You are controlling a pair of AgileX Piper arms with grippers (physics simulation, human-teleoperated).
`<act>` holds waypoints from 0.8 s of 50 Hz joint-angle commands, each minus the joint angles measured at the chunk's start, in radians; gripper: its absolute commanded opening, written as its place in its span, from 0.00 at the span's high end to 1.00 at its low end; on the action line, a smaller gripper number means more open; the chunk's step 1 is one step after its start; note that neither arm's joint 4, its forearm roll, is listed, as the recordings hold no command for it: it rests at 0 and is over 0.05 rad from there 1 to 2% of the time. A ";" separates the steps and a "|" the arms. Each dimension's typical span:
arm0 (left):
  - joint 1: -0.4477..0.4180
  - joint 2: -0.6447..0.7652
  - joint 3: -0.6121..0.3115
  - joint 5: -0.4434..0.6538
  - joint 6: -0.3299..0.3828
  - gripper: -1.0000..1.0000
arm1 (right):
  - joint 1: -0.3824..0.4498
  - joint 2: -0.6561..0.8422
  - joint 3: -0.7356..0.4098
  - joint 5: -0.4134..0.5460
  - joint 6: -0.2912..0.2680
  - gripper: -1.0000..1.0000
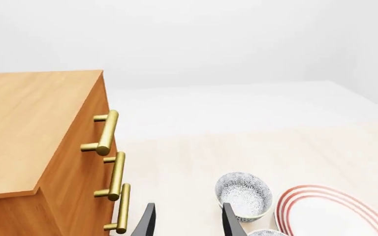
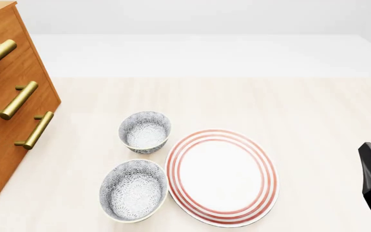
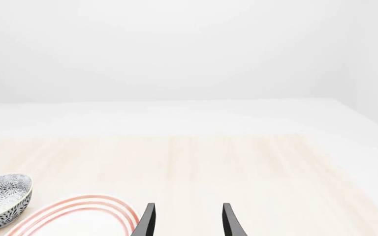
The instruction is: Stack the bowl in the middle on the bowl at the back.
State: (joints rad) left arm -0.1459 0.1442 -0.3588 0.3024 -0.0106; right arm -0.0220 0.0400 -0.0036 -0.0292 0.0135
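Bowls of the same grey-and-white floral pattern stand one behind the other on the pale wooden table [image 2: 314, 111], just left of the red-ringed plate [image 2: 222, 176]. The bowl in the middle [image 2: 134, 190] is the nearer one, and its rim seems to touch the plate's edge, while the bowl at the back [image 2: 145, 131] stands just beyond it, a little apart. Nothing is lifted yet. The left gripper [image 1: 187, 221] has its two fingers spread apart and empty, aimed near the back bowl, and the right gripper [image 3: 187, 220] is also parted and holds nothing, well apart from the bowls. The wooden drawer cabinet [image 2: 5, 121] with brass handles [image 2: 33, 130] stands close on the left. I think the main risk is confusion of the two bowls, because they look identical and sit so near each other. A thin rim pinch may also slip, and the left arm could knock the cabinet handles or push the plate while it descends.
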 commanded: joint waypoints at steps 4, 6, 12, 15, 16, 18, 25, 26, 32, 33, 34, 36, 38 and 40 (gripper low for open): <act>-0.114 0.167 -0.284 0.238 -0.048 0.00 | 0.001 0.002 0.000 -0.001 0.003 0.00; -0.125 0.195 -0.317 0.272 -0.045 0.00 | 0.001 -0.005 -0.001 0.004 0.002 0.00; -0.126 0.248 -0.356 0.320 -0.139 0.00 | 0.001 -0.006 0.000 0.005 0.002 0.00; -0.152 0.293 -0.402 0.371 -0.197 0.00 | 0.000 -0.007 0.000 0.006 0.004 0.00; -0.151 0.304 -0.406 0.380 -0.219 0.00 | 0.000 -0.006 0.000 0.005 0.004 0.00; -0.166 0.328 -0.420 0.403 -0.219 0.00 | 0.000 -0.005 0.000 0.005 0.005 0.00; -0.213 0.390 -0.428 0.445 -0.305 0.00 | -0.001 -0.002 0.000 0.003 0.007 0.00; -0.225 0.403 -0.430 0.455 -0.312 0.00 | -0.002 -0.002 0.000 0.003 0.007 0.00; -0.252 0.436 -0.416 0.481 -0.356 0.00 | -0.002 -0.006 -0.001 0.006 0.006 0.00; -0.256 0.444 -0.410 0.484 -0.369 0.00 | -0.002 -0.006 -0.001 0.006 0.006 0.00; -0.261 0.448 -0.407 0.483 -0.378 0.00 | -0.001 -0.005 -0.001 0.005 0.006 0.00; -0.274 0.456 -0.405 0.481 -0.404 0.00 | -0.001 -0.004 -0.001 0.004 0.007 0.00; -0.281 0.469 -0.394 0.475 -0.416 0.00 | -0.004 -0.007 -0.001 0.005 0.004 0.00; -0.281 0.491 -0.373 0.468 -0.418 0.00 | -0.003 -0.014 -0.001 0.010 -0.001 0.00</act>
State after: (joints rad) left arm -0.3869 0.5619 -0.7543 0.7515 -0.3549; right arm -0.0238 0.0337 -0.0044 -0.0238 0.0181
